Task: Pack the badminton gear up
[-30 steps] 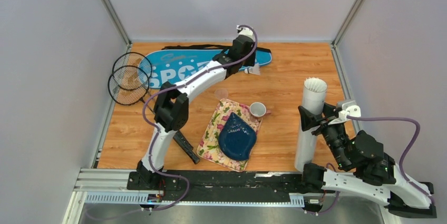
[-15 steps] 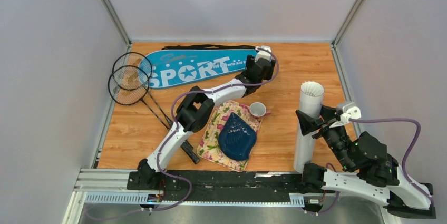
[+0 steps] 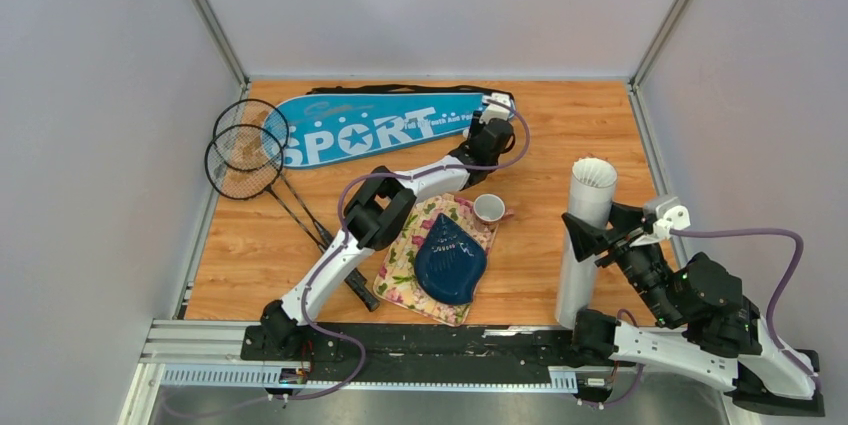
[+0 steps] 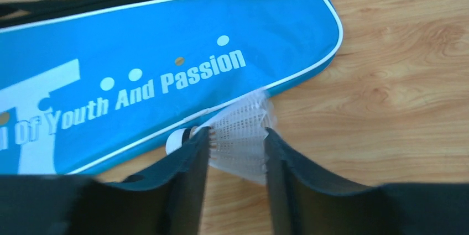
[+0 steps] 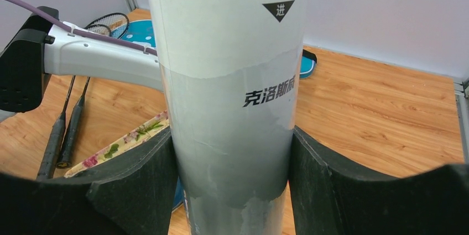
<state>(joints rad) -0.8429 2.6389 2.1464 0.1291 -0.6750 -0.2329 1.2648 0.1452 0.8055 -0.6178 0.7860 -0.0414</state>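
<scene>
Bright, even light; shuttlecock (image 4: 243, 135) slightly blurred

1. An orange wood-grain table top (image 3: 560, 135) spreads beneath and all around the left claw (image 4: 236, 135).
2. A pale grey rear wall (image 3: 440, 5) rises beyond it. Matching side walls (image 3: 90, 145) stand left of it and right of the right claw (image 5: 232, 134).
3. Grey metal posts (image 3: 205, 15) mark the far corners.
4. A silver rail (image 3: 200, 350) runs behind both claws.
5. The light is soft and even.

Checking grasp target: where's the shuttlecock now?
Left wrist view: shuttlecock between the left gripper's fingers, just off the blue SPORT bag's narrow end; far centre of the table from above.
</scene>
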